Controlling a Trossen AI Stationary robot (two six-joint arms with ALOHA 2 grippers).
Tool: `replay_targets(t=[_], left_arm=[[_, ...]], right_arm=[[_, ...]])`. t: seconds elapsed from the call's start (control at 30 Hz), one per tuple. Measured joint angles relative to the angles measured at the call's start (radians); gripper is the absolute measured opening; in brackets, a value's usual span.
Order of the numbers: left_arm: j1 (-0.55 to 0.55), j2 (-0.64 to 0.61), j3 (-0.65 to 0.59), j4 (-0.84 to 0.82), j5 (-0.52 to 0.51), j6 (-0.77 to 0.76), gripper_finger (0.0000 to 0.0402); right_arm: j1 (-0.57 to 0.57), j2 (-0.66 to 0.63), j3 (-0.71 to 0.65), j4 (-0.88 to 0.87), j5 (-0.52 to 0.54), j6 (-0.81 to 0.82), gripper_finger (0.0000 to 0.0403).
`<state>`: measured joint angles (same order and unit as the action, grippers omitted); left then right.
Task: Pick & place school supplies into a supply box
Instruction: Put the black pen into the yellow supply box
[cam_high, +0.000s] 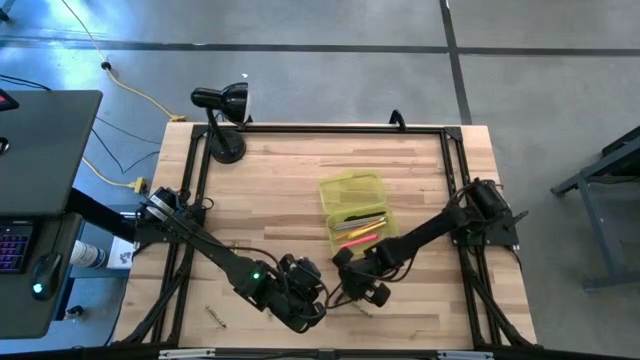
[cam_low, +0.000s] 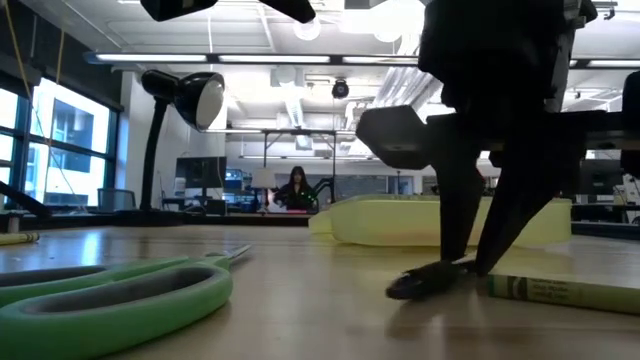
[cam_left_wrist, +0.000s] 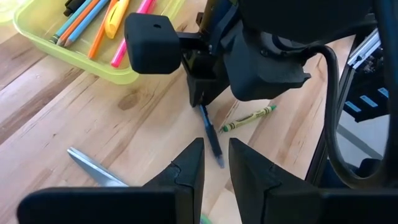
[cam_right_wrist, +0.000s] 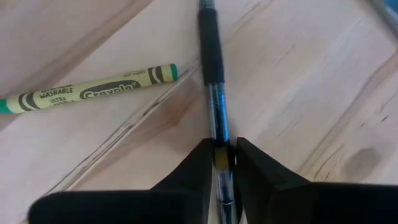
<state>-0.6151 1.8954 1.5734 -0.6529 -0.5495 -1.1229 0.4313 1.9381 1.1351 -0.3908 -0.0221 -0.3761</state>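
One thin, light, stiff pen (cam_right_wrist: 212, 81) lies on the bench (cam_right_wrist: 311, 93) near the supply box (cam_high: 352, 190); the right tool (cam_right_wrist: 221, 163) pinches its slippery clear barrel, best held mid-length.

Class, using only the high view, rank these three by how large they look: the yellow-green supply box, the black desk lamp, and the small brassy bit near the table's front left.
1. Supply box and desk lamp: look much alike in extent, so no ranking between them.
2. Brassy bit: clearly smallest.
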Motion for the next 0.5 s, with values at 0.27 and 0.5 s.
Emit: replay_targets(t=[0.27,0.5], left_arm=[[0.000,0.000,0.000,0.000,0.002,0.000,0.0106],[0.000,0.000,0.000,0.000,0.002,0.000,0.0106]], right_arm=[[0.002,-0.001,0.000,-0.127,-0.007,0.059,0.0014],[0.008,-0.047,-0.006,-0.178,-0.010,0.092,0.0020]])
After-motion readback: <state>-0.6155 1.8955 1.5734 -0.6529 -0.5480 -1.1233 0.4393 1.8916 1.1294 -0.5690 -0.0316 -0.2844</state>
